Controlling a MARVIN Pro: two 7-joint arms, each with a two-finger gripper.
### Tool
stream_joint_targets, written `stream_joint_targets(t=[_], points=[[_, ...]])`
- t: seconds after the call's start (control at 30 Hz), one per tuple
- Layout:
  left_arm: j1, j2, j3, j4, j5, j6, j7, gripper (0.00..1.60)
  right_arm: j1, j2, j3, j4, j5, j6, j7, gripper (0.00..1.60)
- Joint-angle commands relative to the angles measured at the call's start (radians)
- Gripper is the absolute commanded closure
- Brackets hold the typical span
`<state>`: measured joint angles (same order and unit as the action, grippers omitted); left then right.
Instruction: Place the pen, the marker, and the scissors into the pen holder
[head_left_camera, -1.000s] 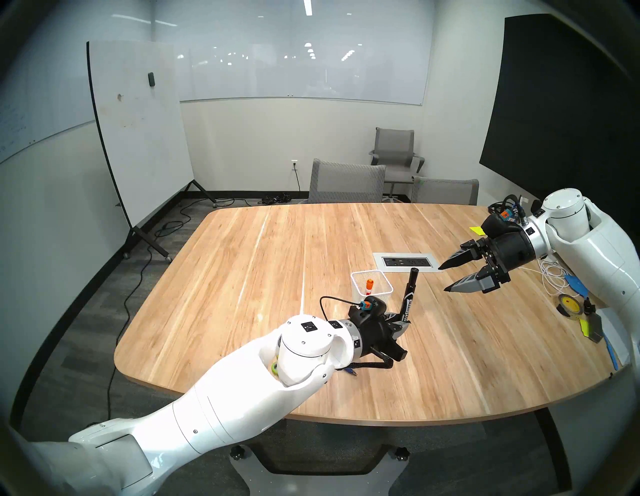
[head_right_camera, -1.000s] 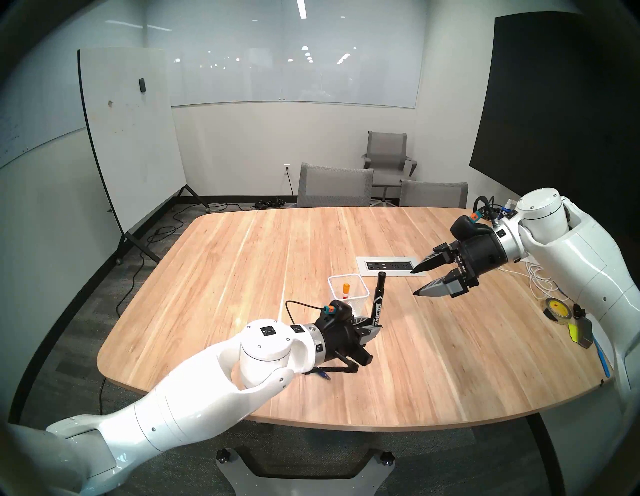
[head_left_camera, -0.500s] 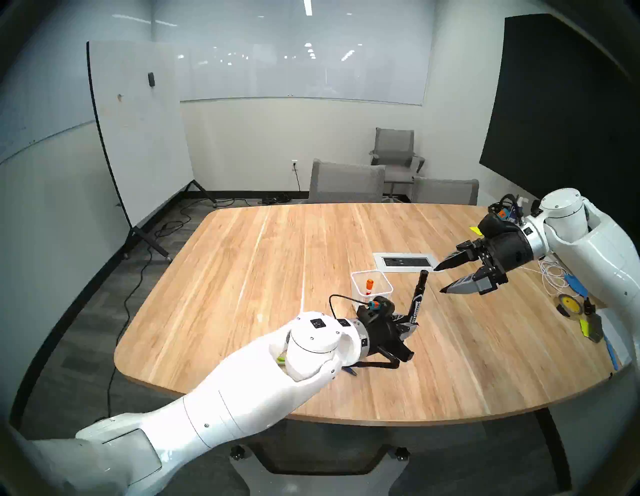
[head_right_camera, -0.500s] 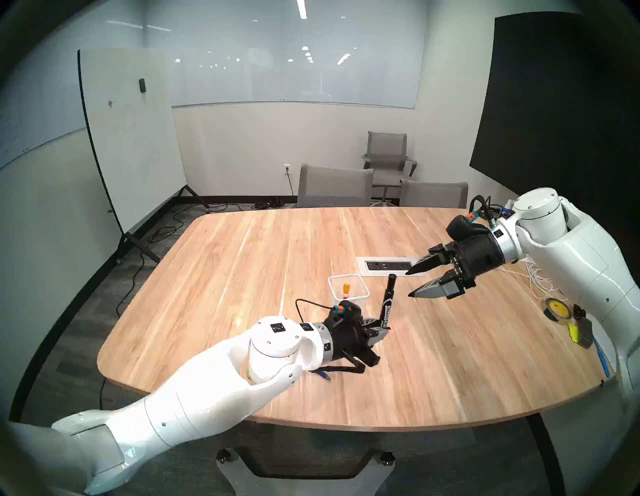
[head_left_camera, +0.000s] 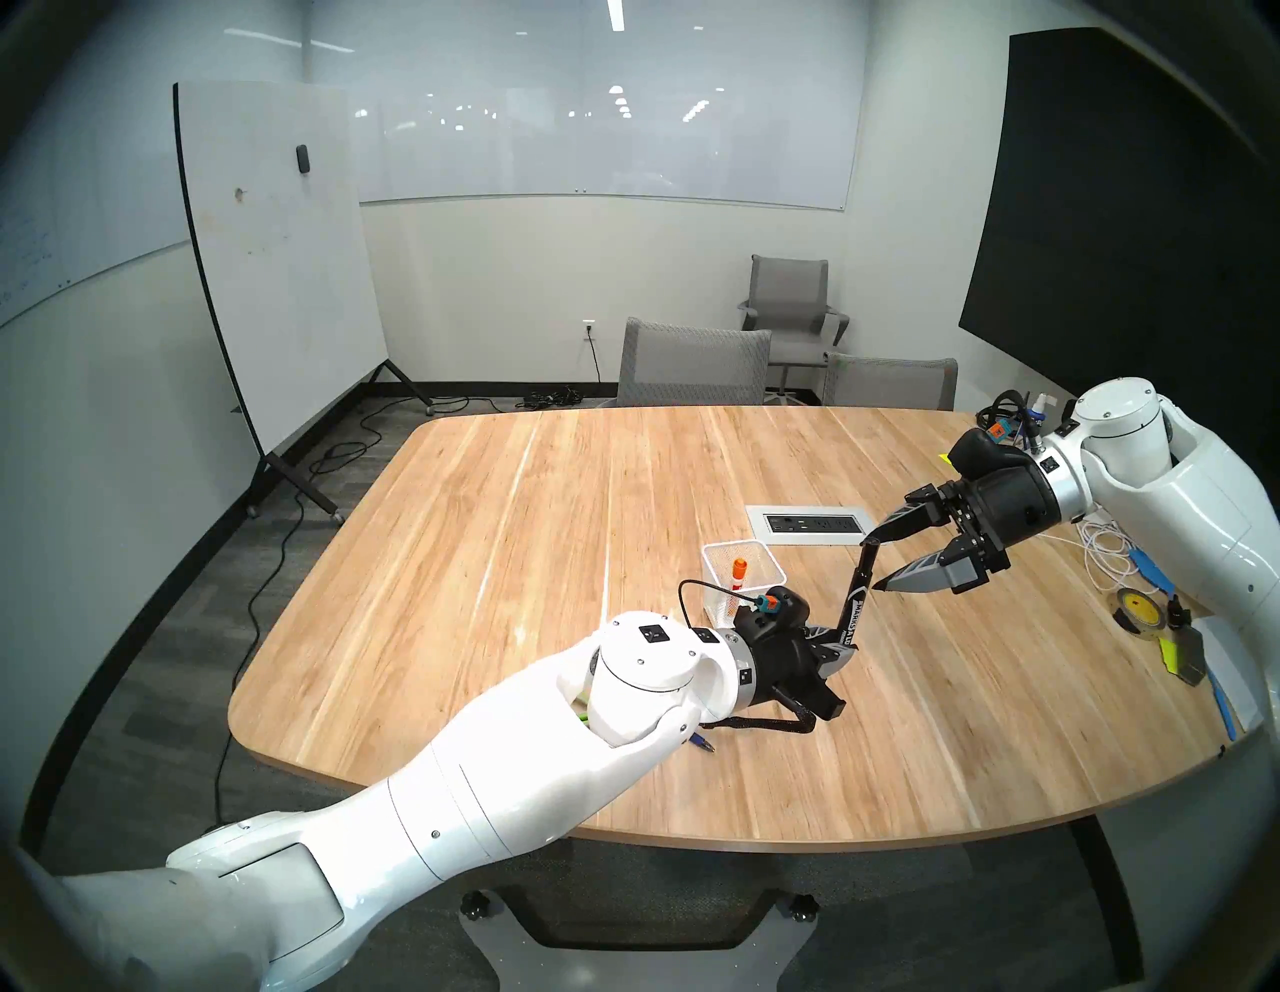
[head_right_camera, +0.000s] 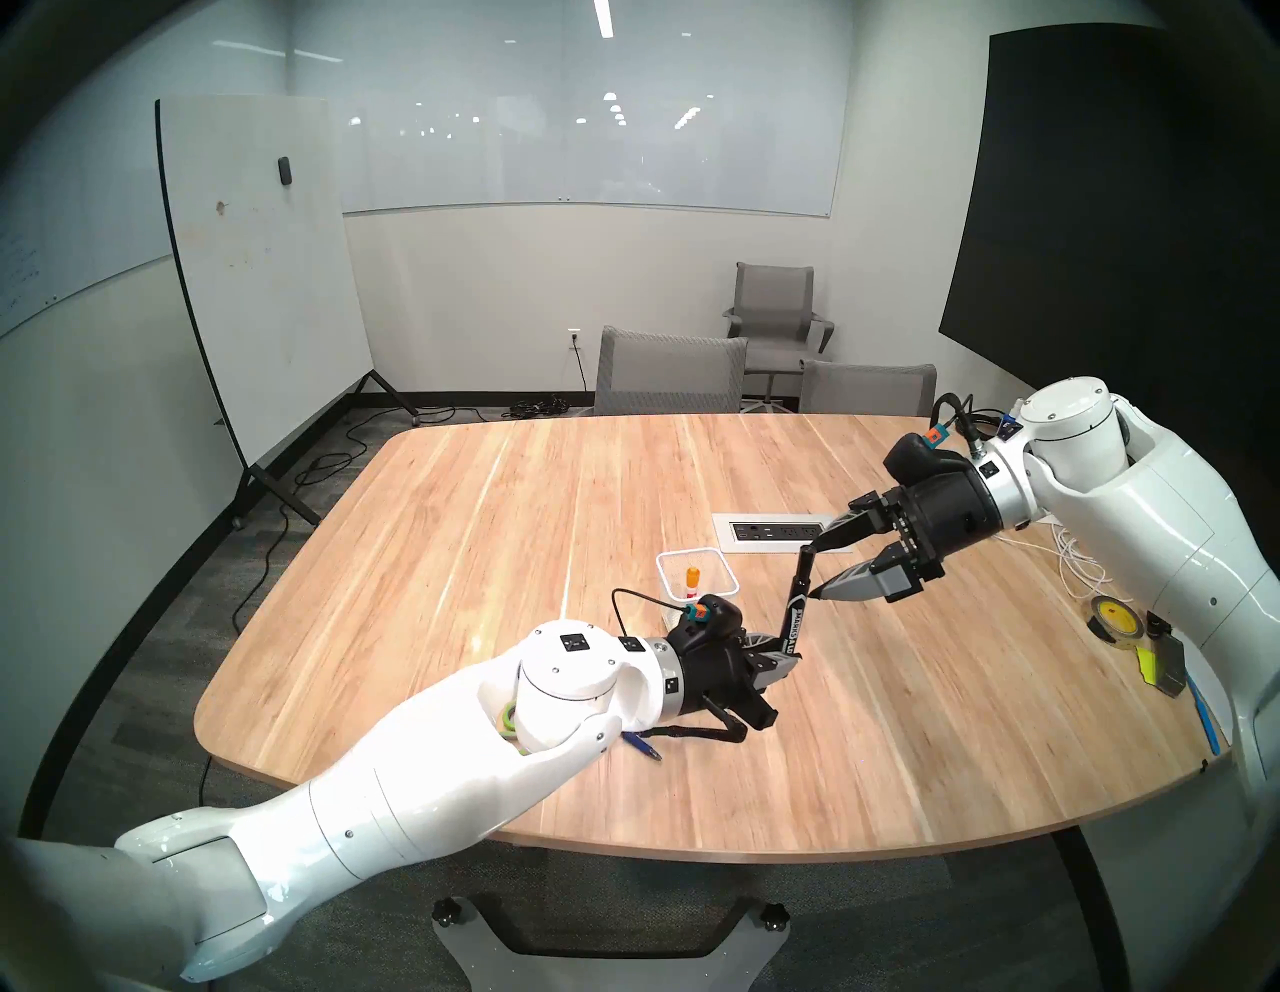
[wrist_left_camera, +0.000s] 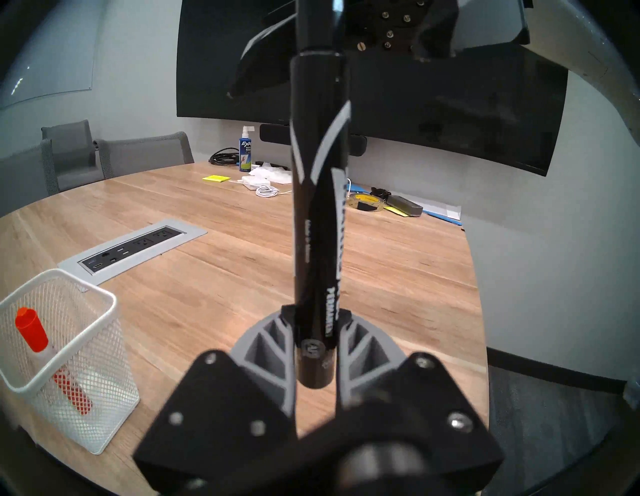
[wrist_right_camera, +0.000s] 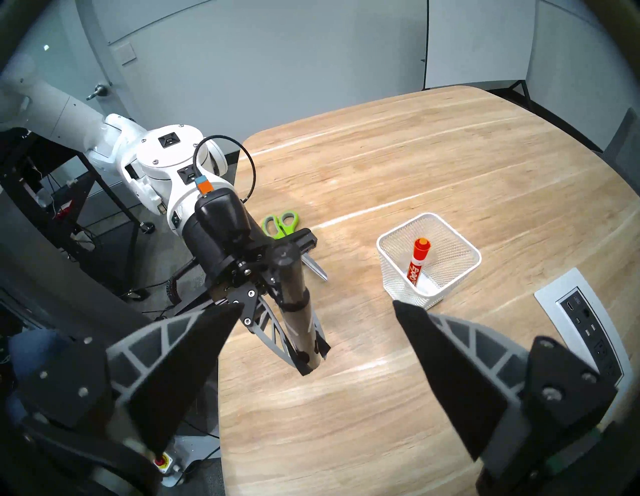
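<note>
My left gripper (head_left_camera: 841, 641) is shut on the lower end of a thick black marker (head_left_camera: 857, 596), which stands tilted just right of the white mesh pen holder (head_left_camera: 713, 554). My right gripper (head_left_camera: 874, 562) is open, and its fingers (wrist_right_camera: 207, 332) flank the marker's (wrist_right_camera: 294, 298) upper end. An orange-capped marker (wrist_right_camera: 419, 259) leans inside the pen holder (wrist_right_camera: 429, 218). The green-handled scissors (wrist_right_camera: 282, 225) lie on the table behind my left wrist. The blue pen (head_right_camera: 641, 745) lies near the front edge under my left forearm, partly hidden.
A grey power outlet panel (head_left_camera: 807, 524) is set into the table behind the holder. At the right side lie a tape roll (head_left_camera: 1136, 609), white cables (head_left_camera: 1108, 554) and sticky notes. Grey chairs (head_left_camera: 692, 360) stand along the far edge.
My left arm carried the marker to the right, away from the holder. My right gripper moved left and in, and its open fingers now straddle the marker's top.
</note>
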<state>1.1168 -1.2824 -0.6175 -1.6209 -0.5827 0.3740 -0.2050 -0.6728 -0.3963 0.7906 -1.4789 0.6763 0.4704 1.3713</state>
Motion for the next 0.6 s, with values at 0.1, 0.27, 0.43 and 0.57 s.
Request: stream_joint_targets(t=[0.1, 0.27, 0.43, 0.57], points=[[-0.040, -0.047, -0.004, 0.013, 0.000, -0.016, -0.018, 1.60, 0.033, 0.007, -0.009, -0.009, 0.025, -0.008, 0.100, 0.00], [-0.048, -0.056, -0.005, 0.030, 0.001, -0.024, -0.026, 1.60, 0.038, 0.008, -0.017, -0.009, 0.028, -0.009, 0.101, 0.00], [-0.058, -0.073, -0.006, 0.049, 0.003, -0.038, -0.031, 1.60, 0.040, 0.009, -0.021, -0.010, 0.030, -0.010, 0.103, 0.00], [-0.066, -0.081, -0.006, 0.060, 0.004, -0.043, -0.036, 1.60, 0.043, 0.010, -0.025, -0.010, 0.034, -0.010, 0.102, 0.00]])
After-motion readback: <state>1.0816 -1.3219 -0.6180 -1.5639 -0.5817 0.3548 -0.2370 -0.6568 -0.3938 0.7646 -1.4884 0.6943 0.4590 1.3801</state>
